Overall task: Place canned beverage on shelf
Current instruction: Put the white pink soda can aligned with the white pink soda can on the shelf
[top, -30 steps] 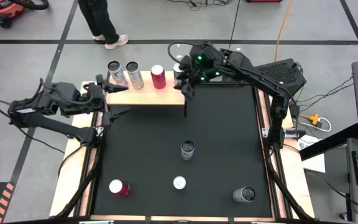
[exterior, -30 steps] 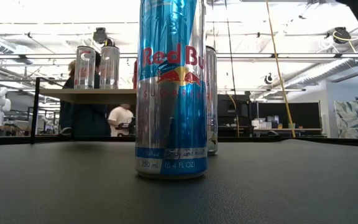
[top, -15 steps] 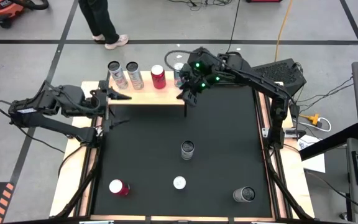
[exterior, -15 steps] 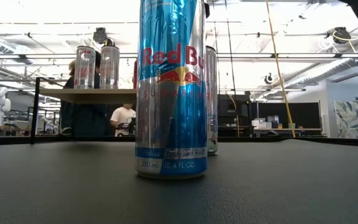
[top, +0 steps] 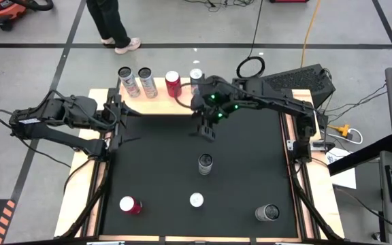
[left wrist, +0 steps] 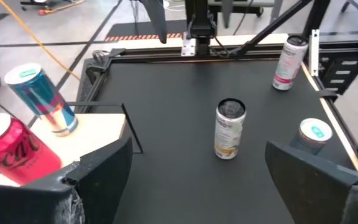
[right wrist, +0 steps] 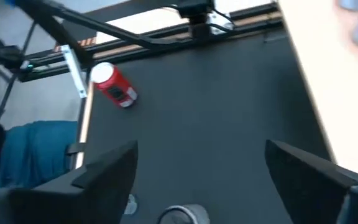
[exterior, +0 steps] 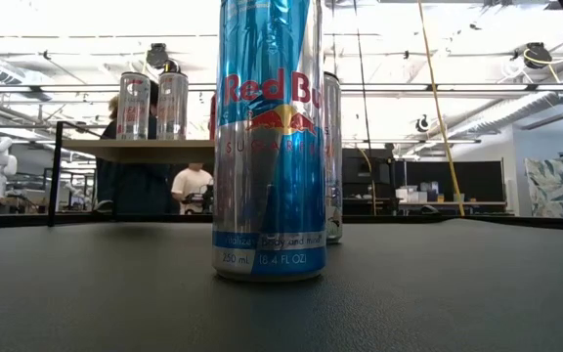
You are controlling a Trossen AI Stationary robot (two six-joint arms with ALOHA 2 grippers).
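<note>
The shelf [top: 160, 103], a light wooden top on thin dark legs, stands at the table's far left. Several cans stand upright on it: two silver ones [top: 124, 76], [top: 145, 80], a red one [top: 173, 82] and a blue one [top: 196, 75] at its right end. My right gripper [top: 207, 127] is open and empty, over the mat just near the shelf's right end. My left gripper [top: 119, 121] is open and empty by the shelf's left end. In the left wrist view the red can [left wrist: 8, 149] and the blue can [left wrist: 42, 99] stand on the shelf top.
Several more cans stand on the black mat: a silver one in the middle [top: 205, 163], a white-topped one [top: 196, 200], a red one at near left [top: 129, 205], a grey one at near right [top: 267, 213]. The white-topped one, a blue Red Bull can, fills the low view [exterior: 267, 147].
My right gripper has drawn back from the shelf's right end toward the table's near edge, leaving the blue can standing on the shelf. My left gripper has pulled back a little toward the table's near edge.
</note>
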